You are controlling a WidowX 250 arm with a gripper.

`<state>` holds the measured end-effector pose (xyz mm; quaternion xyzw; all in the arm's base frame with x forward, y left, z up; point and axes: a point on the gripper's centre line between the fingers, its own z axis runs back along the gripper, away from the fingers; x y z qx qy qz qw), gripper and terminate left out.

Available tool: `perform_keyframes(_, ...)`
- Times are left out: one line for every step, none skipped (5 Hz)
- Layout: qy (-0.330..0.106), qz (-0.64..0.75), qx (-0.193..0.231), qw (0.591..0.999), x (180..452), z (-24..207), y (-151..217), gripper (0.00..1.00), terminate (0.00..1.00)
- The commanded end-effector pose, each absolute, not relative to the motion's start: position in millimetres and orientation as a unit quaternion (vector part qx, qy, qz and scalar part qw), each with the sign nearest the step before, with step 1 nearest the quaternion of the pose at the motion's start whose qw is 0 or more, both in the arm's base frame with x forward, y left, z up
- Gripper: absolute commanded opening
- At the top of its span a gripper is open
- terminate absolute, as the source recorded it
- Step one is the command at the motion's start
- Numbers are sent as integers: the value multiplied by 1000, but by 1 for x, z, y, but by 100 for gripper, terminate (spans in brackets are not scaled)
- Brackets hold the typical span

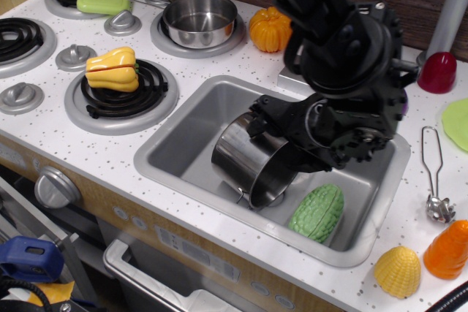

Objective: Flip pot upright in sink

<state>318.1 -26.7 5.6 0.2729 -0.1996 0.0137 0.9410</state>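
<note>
The shiny steel pot (235,153) lies on its side in the grey sink (191,116), its open mouth facing the lower right and a small wire loop handle at the bottom of its rim. My black gripper (289,142) hangs over the pot's mouth end, its fingers spread apart at the upper rim. It looks open and holds nothing. The arm hides the far side of the pot's rim and the back right part of the sink.
A green bumpy vegetable (318,212) lies in the sink right of the pot. A steel saucepan (199,20), an orange pumpkin (270,28) and a yellow pepper (112,69) are on the stove side. A whisk (436,180), a red object (437,72), a yellow piece (398,271) and an orange piece (447,248) lie right.
</note>
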Motion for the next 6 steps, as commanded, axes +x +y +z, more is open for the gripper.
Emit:
perform_keyframes(-202, 12, 262, 943, 325, 14, 3, 100, 0)
perform_keyframes(-198, 16, 249, 948, 327, -1, 18, 0, 0)
perform_keyframes(-183, 30, 220, 958, 327, -3, 19, 0, 0)
perform_keyframes(-149, 47, 161, 975, 328, -1, 22, 0, 0)
perform_keyframes(-119, 70, 101, 985, 327, -1, 21, 0, 0)
perform_keyframes(-117, 66, 90, 987, 327, -7, 22, 0, 0)
